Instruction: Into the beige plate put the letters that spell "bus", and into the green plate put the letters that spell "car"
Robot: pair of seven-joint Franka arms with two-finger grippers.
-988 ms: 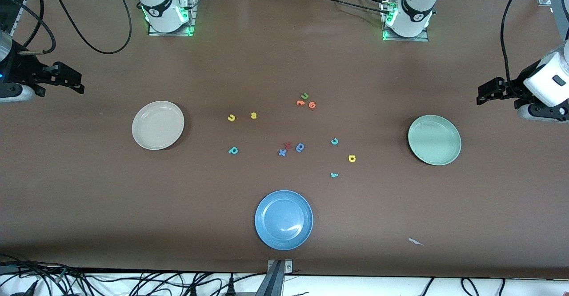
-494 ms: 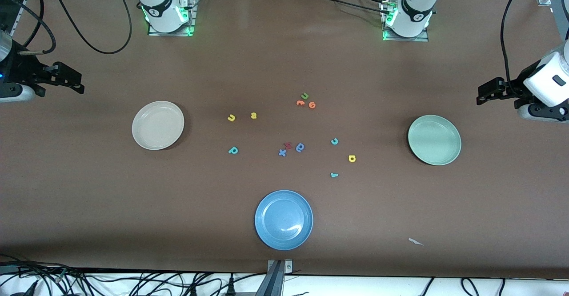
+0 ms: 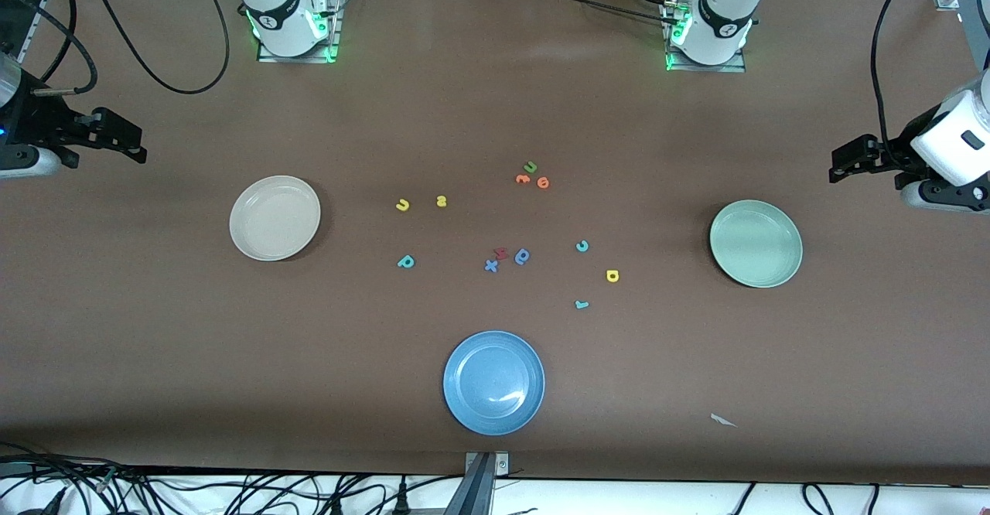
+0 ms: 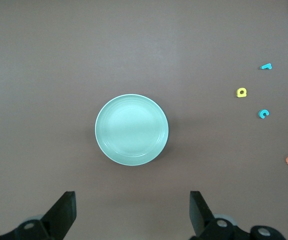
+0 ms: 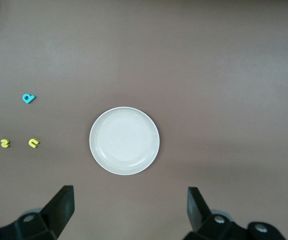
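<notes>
The beige plate (image 3: 274,217) (image 5: 124,140) lies toward the right arm's end, the green plate (image 3: 756,243) (image 4: 131,129) toward the left arm's end; neither holds anything. Between them lie the yellow u (image 3: 402,205), yellow s (image 3: 442,201) and teal b (image 3: 405,262), then the teal c (image 3: 582,246), yellow a (image 3: 612,275) and teal r (image 3: 582,304). My right gripper (image 3: 133,144) (image 5: 129,212) hangs open high beside the beige plate. My left gripper (image 3: 841,165) (image 4: 132,215) hangs open high beside the green plate. Neither grips anything.
A blue plate (image 3: 493,382) sits near the front edge. A green u (image 3: 530,166) and two orange letters (image 3: 534,181) lie farther back. A red letter (image 3: 500,253), blue round letter (image 3: 522,256) and blue x (image 3: 490,266) cluster mid-table. A paper scrap (image 3: 723,421) lies near the front.
</notes>
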